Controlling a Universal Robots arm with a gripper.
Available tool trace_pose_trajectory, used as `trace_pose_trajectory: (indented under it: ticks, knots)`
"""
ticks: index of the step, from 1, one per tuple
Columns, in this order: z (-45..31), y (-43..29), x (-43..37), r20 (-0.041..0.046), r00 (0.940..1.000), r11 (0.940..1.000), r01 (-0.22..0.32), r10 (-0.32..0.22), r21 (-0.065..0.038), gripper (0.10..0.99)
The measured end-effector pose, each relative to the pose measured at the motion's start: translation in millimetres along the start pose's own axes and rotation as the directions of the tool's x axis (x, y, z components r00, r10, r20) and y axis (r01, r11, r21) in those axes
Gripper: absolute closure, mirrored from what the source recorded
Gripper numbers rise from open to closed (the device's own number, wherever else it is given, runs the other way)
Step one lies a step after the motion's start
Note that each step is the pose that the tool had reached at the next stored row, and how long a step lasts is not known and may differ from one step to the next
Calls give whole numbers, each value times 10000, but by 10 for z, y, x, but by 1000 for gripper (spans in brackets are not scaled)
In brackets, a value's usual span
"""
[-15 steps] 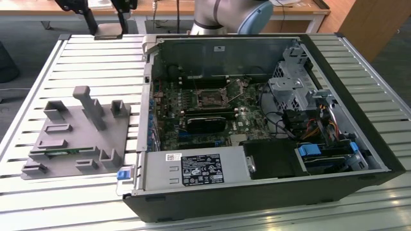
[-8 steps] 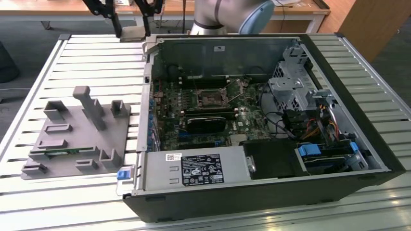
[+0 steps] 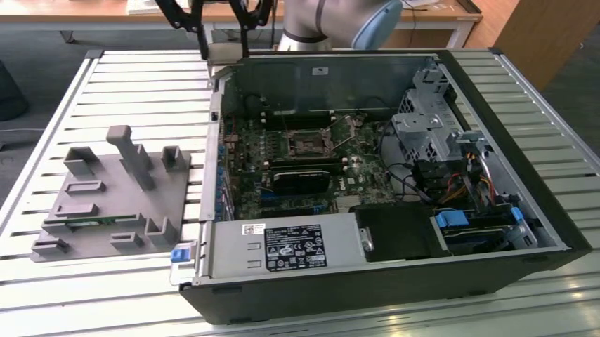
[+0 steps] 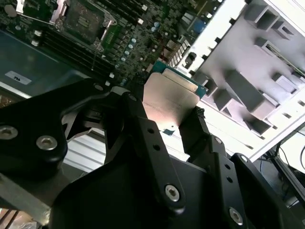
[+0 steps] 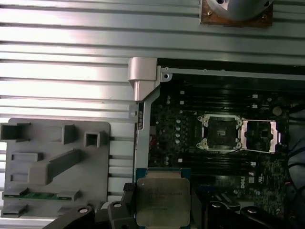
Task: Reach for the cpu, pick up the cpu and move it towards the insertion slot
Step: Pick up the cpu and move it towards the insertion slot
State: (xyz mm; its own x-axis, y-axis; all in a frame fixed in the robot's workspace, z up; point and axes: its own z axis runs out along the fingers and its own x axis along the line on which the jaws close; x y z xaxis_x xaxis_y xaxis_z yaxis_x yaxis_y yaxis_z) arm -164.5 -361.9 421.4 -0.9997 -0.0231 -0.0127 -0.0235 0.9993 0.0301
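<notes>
Both wrist views show the gripper squeezing the cpu between its fingers, up in the air over the edge of the open computer case. Inside the case, the insertion slot sits open, well apart from the cpu.

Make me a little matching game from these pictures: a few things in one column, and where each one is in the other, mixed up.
Things:
1. cpu
2. insertion slot
3. green memory stick
4. grey holder block

Places:
A. lying in a groove of the grey holder block
B. on the slatted table, beside the open computer case
C. clamped between the gripper's fingers, off the table
D. on the motherboard inside the case, its metal frame flipped open

Right pairs: 1-C, 2-D, 3-A, 4-B
</notes>
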Motion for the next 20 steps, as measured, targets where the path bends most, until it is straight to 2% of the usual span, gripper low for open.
trace_pose_trajectory:
  ticks: [7, 20]
  knots:
    - [54, 16, -319, -1, 10000, 10000, 0, 0, 0, 541]
    - [178, 113, -908, 0, 10000, 10000, -2, 2, 0, 541]
